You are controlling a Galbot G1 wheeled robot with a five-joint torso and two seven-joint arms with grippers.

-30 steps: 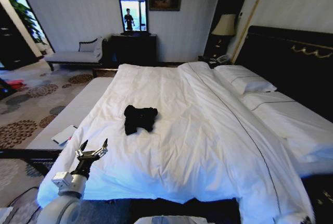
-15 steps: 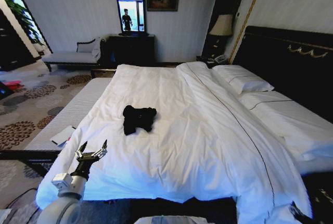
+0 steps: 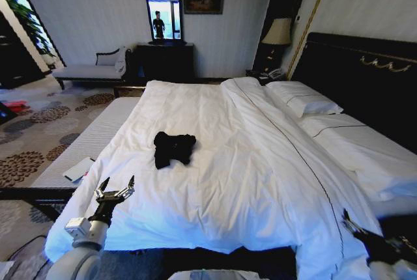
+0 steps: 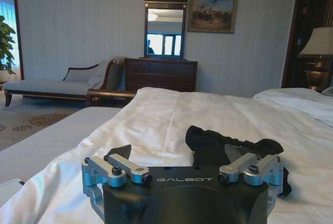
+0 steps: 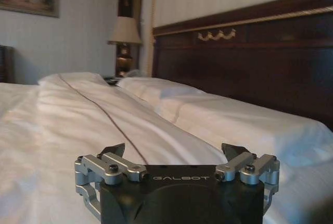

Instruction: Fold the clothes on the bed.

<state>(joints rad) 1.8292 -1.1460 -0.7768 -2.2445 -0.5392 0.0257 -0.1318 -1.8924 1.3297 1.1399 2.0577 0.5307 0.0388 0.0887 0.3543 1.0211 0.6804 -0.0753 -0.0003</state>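
The clothes (image 3: 174, 148) are a small black crumpled heap on the white duvet of the bed (image 3: 260, 163), left of its middle. My left gripper (image 3: 117, 185) hovers open at the bed's near left corner, well short of the heap. In the left wrist view the left gripper (image 4: 179, 152) has its fingers spread, and the clothes (image 4: 229, 146) lie just beyond them on the bed (image 4: 156, 114). My right gripper (image 3: 355, 224) is at the near right corner of the bed. The right wrist view shows the right gripper (image 5: 174, 150) open above the bed (image 5: 62, 130), facing the pillows.
A dark headboard (image 3: 365, 78) and pillows (image 3: 303, 98) line the right side. A low grey striped surface (image 3: 85, 143) with a white flat item (image 3: 79, 168) runs along the bed's left. A chaise bench (image 3: 91, 68), dresser (image 3: 166, 58) and lamp (image 3: 280, 32) stand by the far wall.
The head camera shifted slightly at first. My right gripper has risen into view at the near right corner of the bed. The left gripper and the clothes have not moved.
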